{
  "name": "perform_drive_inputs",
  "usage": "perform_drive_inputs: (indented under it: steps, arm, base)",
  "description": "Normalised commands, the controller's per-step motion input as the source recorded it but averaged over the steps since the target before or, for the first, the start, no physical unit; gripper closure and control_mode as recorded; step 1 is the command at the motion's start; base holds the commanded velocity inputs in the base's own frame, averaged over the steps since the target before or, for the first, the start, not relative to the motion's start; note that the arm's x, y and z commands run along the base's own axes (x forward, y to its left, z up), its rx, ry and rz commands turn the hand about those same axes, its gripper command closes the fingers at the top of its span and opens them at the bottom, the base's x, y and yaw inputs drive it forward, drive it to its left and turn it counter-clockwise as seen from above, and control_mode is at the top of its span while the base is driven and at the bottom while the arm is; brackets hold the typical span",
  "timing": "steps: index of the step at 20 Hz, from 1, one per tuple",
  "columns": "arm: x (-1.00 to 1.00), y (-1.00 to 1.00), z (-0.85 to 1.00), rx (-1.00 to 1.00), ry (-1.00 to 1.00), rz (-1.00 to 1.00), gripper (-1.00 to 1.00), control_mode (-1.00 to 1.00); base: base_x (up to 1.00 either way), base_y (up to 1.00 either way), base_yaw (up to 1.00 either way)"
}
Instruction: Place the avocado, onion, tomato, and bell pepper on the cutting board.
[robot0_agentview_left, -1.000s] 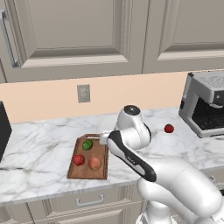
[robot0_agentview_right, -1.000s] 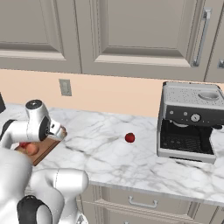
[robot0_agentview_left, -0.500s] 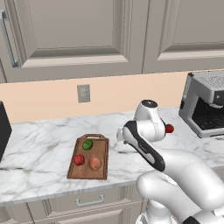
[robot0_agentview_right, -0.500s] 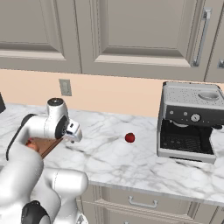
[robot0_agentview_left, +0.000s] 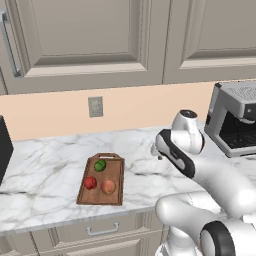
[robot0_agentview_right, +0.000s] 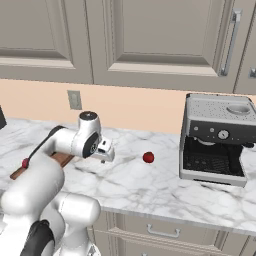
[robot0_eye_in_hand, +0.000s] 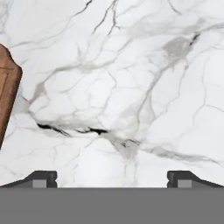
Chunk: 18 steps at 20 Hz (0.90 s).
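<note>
At the far left of the left base view, a dark appliance is standing at the edge of the white marble counter. Next along, the flat rectangular brown wooden cutting board with a raised rim is lying on the counter, its handle bar pointing toward the wall. Three things are sitting on it: the small round dark-green avocado nearest the handle, a round red ball on the left side nearer the front, and a round orange ball just beside the red one. A grey wall outlet is sitting on the peach backsplash above the board.

To the right of the board, the white arm is reaching over bare marble, and its pincer is hanging above the counter, well apart from the board. In the hand view the two dark fingertips are standing far apart with nothing between them, so the pincer is wide, and a corner of the board is showing at the left edge.

Further right, a small round red fruit is resting alone on the counter, between the pincer and the silver and black espresso machine.
</note>
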Motion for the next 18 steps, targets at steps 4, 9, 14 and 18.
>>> perform_drive_inputs:
  steps: [4,9,14,18]
  arm:
    - [0.29,-0.74,0.0,-0.03,0.02,0.0,-1.0,-1.0]
    - [0.24,-0.7,0.06,-0.03,0.0,0.0,-1.0,-1.0]
    - [0.2,-0.63,0.04,-0.02,0.0,0.0,-1.0,-1.0]
    - [0.18,-0.59,0.0,-0.01,0.0,0.0,-1.0,-1.0]
  base:
    - [0.0,0.0,0.0]
    - [0.0,0.0,0.0]
    - [0.0,0.0,0.0]
    - [0.0,0.0,0.0]
